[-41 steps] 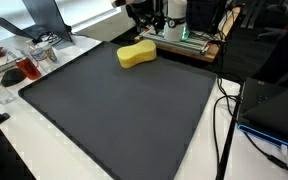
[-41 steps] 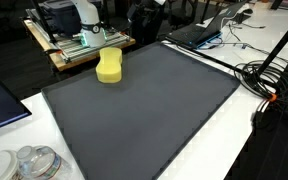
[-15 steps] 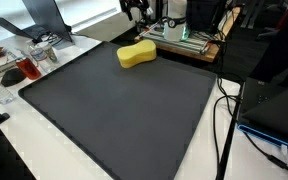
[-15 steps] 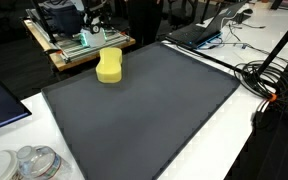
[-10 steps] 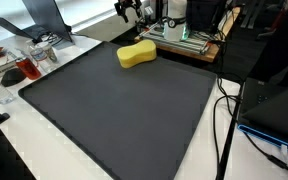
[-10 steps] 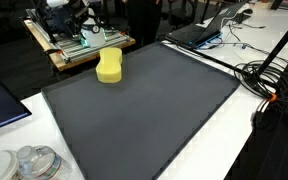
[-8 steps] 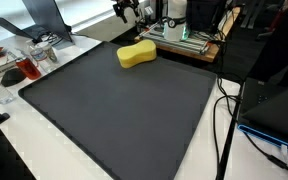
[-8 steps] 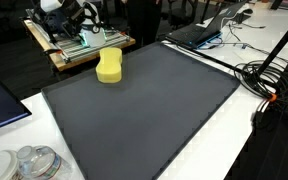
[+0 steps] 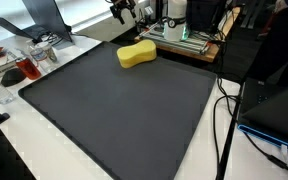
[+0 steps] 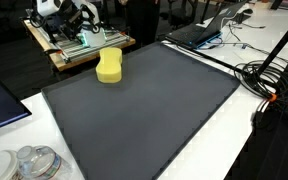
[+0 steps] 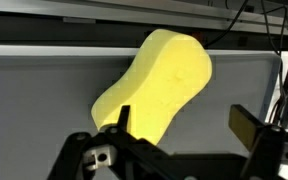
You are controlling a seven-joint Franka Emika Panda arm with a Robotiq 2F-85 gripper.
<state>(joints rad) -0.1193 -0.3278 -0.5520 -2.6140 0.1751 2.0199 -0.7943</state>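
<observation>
A yellow, peanut-shaped sponge [image 9: 136,54] lies at the far edge of the big dark grey mat [image 9: 114,110]; it shows in both exterior views [image 10: 109,66] and fills the middle of the wrist view [image 11: 154,85]. My gripper [image 9: 121,9] hangs high above and behind the sponge, near the top edge of an exterior view, also seen near the wooden platform [image 10: 77,14]. In the wrist view its two fingers [image 11: 184,125] stand wide apart and hold nothing. It touches nothing.
A wooden platform with equipment [image 10: 79,45] stands behind the mat. Cables [image 10: 269,80] and a laptop [image 10: 199,30] lie beside the mat. Glass jars [image 10: 34,162] and cups [image 9: 24,65] sit on the white table near the mat's edges.
My gripper has moved across at about the same height, above and behind the sponge. The sponge has not moved.
</observation>
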